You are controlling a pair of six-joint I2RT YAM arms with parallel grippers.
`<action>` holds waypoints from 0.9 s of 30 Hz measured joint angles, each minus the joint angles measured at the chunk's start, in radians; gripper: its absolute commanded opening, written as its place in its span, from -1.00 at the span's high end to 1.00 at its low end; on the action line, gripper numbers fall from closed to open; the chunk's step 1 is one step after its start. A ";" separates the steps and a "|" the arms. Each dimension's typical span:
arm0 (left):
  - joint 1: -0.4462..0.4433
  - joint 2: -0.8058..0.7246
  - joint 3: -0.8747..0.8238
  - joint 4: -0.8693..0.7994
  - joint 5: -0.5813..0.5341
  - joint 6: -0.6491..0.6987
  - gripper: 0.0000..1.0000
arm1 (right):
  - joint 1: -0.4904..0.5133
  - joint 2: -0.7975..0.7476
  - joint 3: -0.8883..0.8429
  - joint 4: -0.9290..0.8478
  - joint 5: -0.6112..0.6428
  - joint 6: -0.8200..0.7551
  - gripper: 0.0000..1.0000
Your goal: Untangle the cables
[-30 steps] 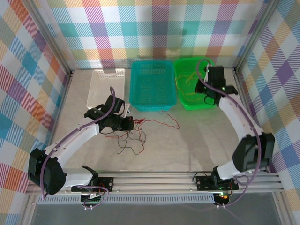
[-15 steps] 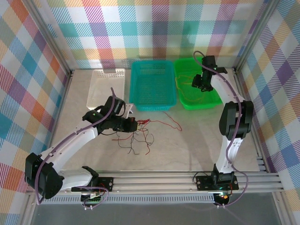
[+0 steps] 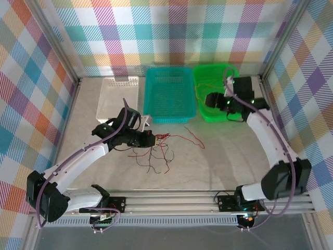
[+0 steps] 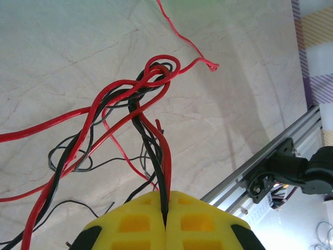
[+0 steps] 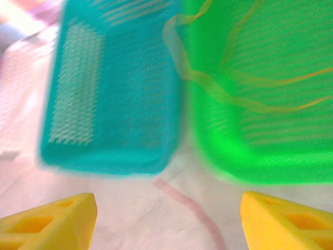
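A tangle of thin red and black cables (image 3: 156,151) lies on the table left of centre, with one red strand (image 3: 193,136) trailing right. My left gripper (image 3: 148,139) is shut on a black and a red cable. In the left wrist view the yellow fingers (image 4: 165,197) pinch those two strands, and a twisted knot (image 4: 156,73) hangs beyond them. Yellow-orange cables (image 3: 206,86) lie in the green basket (image 3: 231,115). My right gripper (image 3: 209,100) hovers over that basket's front left, open with nothing between its fingers (image 5: 167,204). The orange cables (image 5: 234,94) and a red strand (image 5: 192,208) look blurred in the right wrist view.
A teal basket (image 3: 169,117) stands beside the green one at the back, blurred as the teal basket (image 5: 114,94) in the right wrist view. A white perforated tray (image 3: 118,94) lies at the back left. An aluminium rail (image 3: 177,200) runs along the near edge.
My right gripper has shifted slightly from the middle of the green basket towards its front left. My left gripper has shifted slightly right, dragging the red and black tangle with it.
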 measured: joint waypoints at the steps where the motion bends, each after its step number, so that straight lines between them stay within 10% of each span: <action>1: -0.002 0.000 0.004 0.003 0.002 -0.007 1.00 | 0.025 -0.025 -0.056 0.020 -0.047 0.003 -0.51; 11: -0.027 0.030 0.051 0.021 0.026 -0.036 1.00 | 0.244 -0.134 -0.497 0.257 -0.150 -0.057 -0.51; 27: -0.027 0.030 0.069 0.017 0.051 -0.036 1.00 | 0.351 -0.072 -0.556 0.494 -0.090 -0.135 -0.14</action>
